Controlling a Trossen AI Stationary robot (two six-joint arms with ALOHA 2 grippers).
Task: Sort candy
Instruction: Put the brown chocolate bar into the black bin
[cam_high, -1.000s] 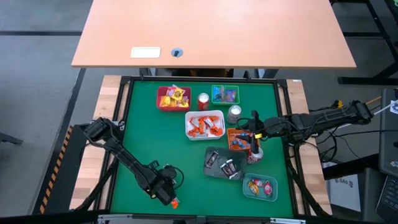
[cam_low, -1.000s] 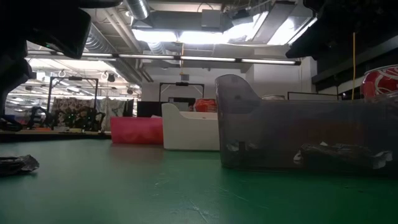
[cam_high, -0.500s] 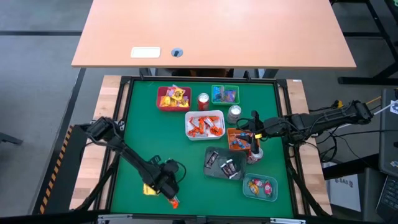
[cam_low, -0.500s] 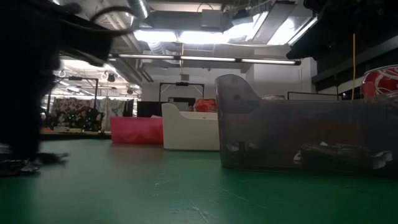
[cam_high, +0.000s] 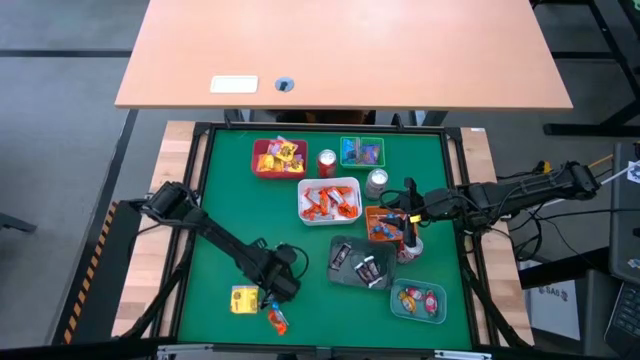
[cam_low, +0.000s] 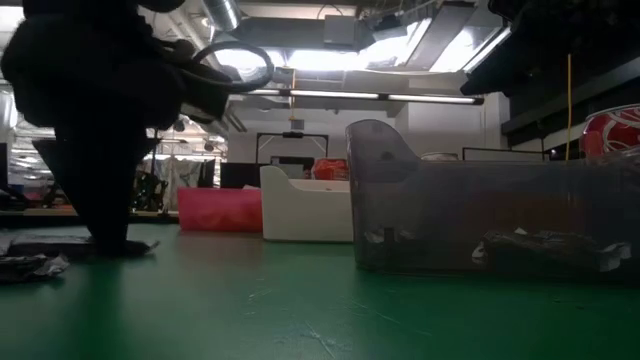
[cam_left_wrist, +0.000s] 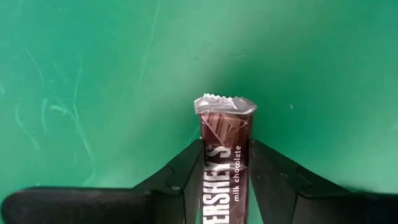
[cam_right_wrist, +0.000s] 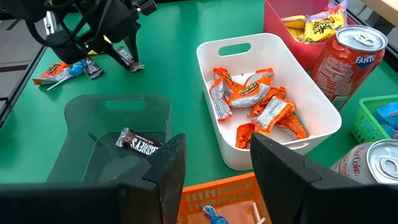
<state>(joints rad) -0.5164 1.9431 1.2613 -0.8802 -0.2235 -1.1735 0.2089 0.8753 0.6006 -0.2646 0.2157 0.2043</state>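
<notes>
My left gripper (cam_high: 272, 288) is near the table's front, left of the grey tray (cam_high: 345, 275), shut on a brown Hershey's milk chocolate bar (cam_left_wrist: 224, 163). It also shows in the right wrist view (cam_right_wrist: 127, 59) and as a dark shape in the low view (cam_low: 105, 160). Loose candy lies beside it: a yellow piece (cam_high: 243, 299) and an orange and blue pair (cam_high: 277, 321). My right gripper (cam_right_wrist: 214, 168) is open and empty above the orange tray (cam_high: 383, 226) at the table's right. My left gripper pinches the chocolate bar's two long sides (cam_left_wrist: 208, 163) between its two fingers, which lie along the bar. The crimped free end (cam_left_wrist: 225, 104) sticks out past the fingertips. The bar slants down from the fingers, its free end (cam_right_wrist: 135, 66) at the green mat.
A red tray (cam_high: 262, 165) of yellow candy, a green tray (cam_high: 361, 152), a white tray (cam_high: 329, 213) of orange candy and a teal tray (cam_high: 417, 300) stand around. A red can (cam_high: 326, 163) and a silver can (cam_high: 376, 182) stand between them. The grey tray holds dark bars.
My left gripper has gone from the table's near edge toward the far edge and a little toward the right, uncovering the yellow candy on the mat. In the low view the arm has come in from the left.
</notes>
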